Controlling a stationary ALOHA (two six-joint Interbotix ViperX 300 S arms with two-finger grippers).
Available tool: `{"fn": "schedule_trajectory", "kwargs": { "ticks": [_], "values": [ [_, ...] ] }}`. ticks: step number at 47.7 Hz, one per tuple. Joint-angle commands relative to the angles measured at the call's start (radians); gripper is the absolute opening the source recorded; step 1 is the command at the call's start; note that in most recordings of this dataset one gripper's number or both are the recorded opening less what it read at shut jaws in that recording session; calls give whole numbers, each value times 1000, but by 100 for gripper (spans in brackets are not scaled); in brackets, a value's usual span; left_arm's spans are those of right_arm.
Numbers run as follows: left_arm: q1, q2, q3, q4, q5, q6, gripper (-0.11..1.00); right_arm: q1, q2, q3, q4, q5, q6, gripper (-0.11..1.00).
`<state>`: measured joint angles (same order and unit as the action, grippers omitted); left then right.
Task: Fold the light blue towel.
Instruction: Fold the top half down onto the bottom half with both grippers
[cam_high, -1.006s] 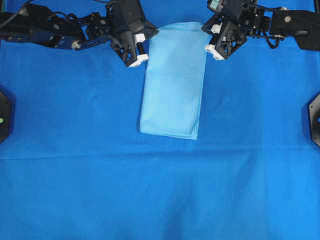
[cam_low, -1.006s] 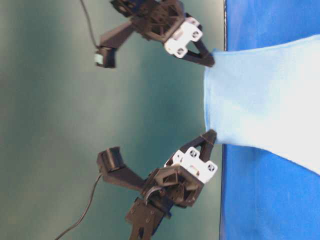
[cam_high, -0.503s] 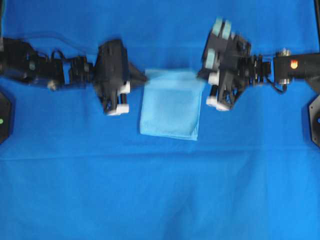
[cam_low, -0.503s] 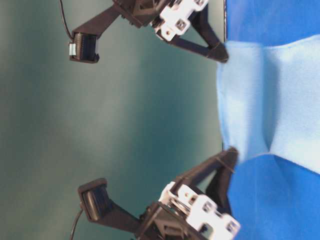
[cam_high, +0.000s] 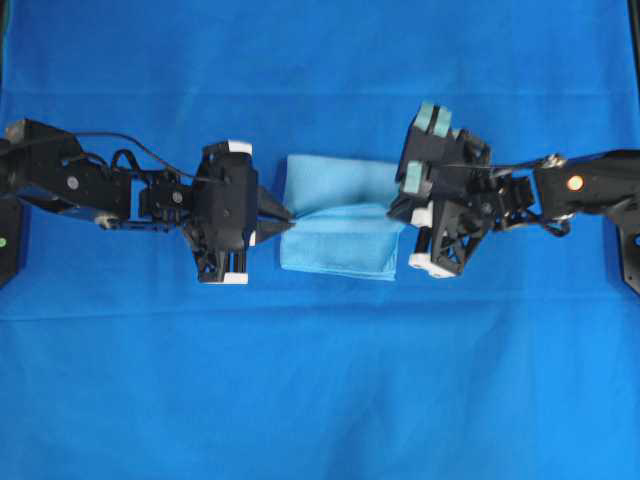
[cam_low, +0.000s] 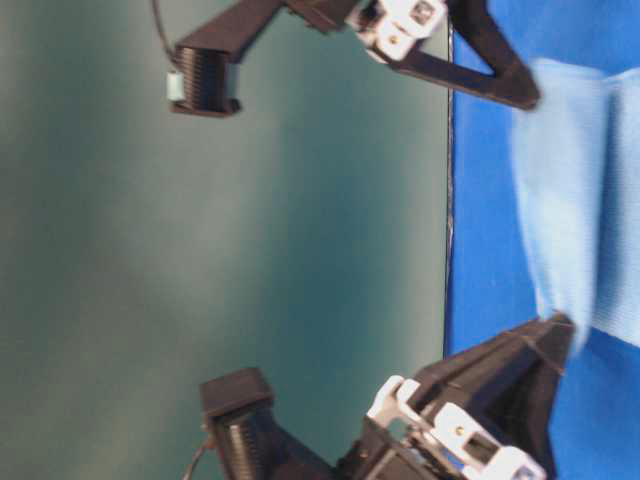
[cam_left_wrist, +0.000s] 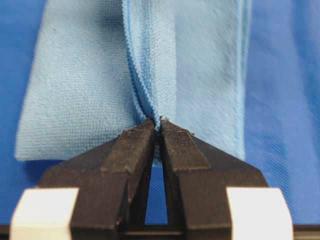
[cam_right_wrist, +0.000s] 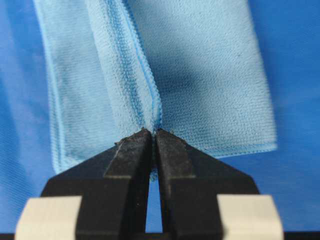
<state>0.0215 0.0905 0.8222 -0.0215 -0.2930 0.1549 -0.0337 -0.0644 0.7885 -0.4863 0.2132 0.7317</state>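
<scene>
The light blue towel (cam_high: 340, 215) lies at the table's middle, its far half carried over the near half. My left gripper (cam_high: 290, 214) pinches the towel's left edge; in the left wrist view the gripper (cam_left_wrist: 158, 122) is shut on the bunched hem of the towel (cam_left_wrist: 80, 90). My right gripper (cam_high: 398, 210) holds the right edge, and in the right wrist view it (cam_right_wrist: 154, 131) is shut on a folded corner of the towel (cam_right_wrist: 210, 85). From table level the towel (cam_low: 575, 180) hangs stretched between both grippers.
A royal-blue tablecloth (cam_high: 320, 380) covers the whole table, with a faint crease across it. Black fixtures stand at the left edge (cam_high: 8, 240) and right edge (cam_high: 630, 245). A dark green wall (cam_low: 220, 240) backs the table-level view.
Both grippers have drawn the towel's far edge from the back of the table toward the near edge, doubling the long strip over itself. Both stayed shut on it.
</scene>
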Motion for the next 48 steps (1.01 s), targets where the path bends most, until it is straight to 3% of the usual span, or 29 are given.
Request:
{"fn": "schedule_trajectory", "kwargs": {
  "ticks": [1,18,20,29,32,42,44,48],
  "values": [
    [-14,2,-12,-2,-11,-2,4,8,9,-11,2,-34,6,4],
    [-14,46,-34,-3,-38,-2,4,21,35,-25,2,-58,9,7],
    [-14,46,-37,-2,-40,-2,4,21,35,-25,2,-58,9,12],
    [-14,48,-49,-2,-41,-2,6,31,37,-40,0,-60,8,62],
    [-14,40,-49,-3,-38,0,18,37,35,-44,0,-57,6,66],
    [-17,-31,-38,-2,15,2,78,69,11,-74,-2,-37,0,62],
    [-17,-57,-38,-2,40,2,83,77,0,-78,-2,-21,-2,62],
    [-17,-120,-38,-2,100,3,81,101,-37,-94,-3,21,-2,62]
  ]
}}
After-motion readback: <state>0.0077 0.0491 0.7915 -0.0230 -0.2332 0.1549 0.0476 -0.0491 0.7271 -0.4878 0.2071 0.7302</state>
